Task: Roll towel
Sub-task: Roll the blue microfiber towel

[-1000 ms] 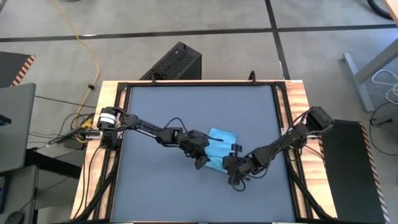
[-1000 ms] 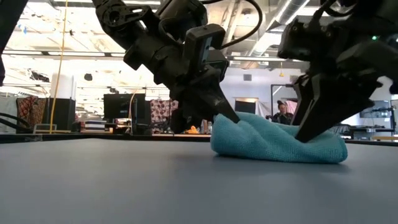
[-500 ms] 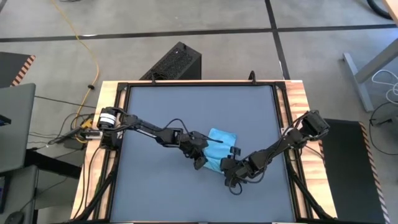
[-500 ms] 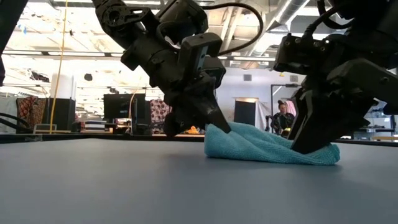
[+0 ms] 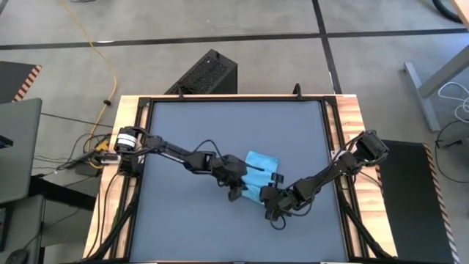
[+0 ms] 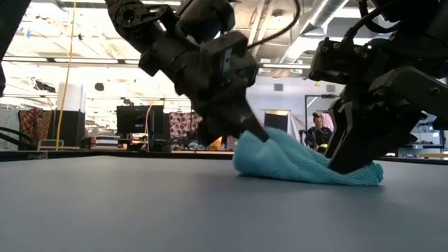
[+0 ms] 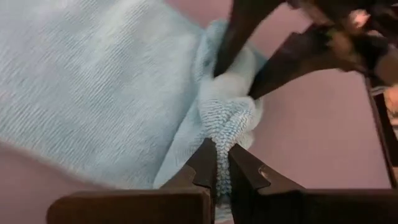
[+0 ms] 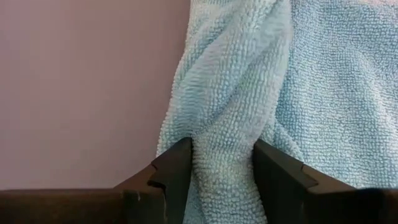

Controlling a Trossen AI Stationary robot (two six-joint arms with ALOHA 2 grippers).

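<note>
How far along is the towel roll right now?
Partly done: the small sky-blue soft cloth towel is bunched into loose folds on the dark grey tabletop, not a tight roll. In hand: the left gripper is pinched shut on one edge fold, and the right gripper is part open around a thick fold at the other end. Left: most of the cloth is unrolled.

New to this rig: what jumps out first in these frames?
The sky-blue towel, bunched into a rumpled fold near the middle of the dark grey table, with both arms meeting over it. The left gripper is shut on a thin ridge of cloth at one end, and the right gripper is part open around a thicker fold at the other. In the low view the towel lies on the tabletop between them.
</note>
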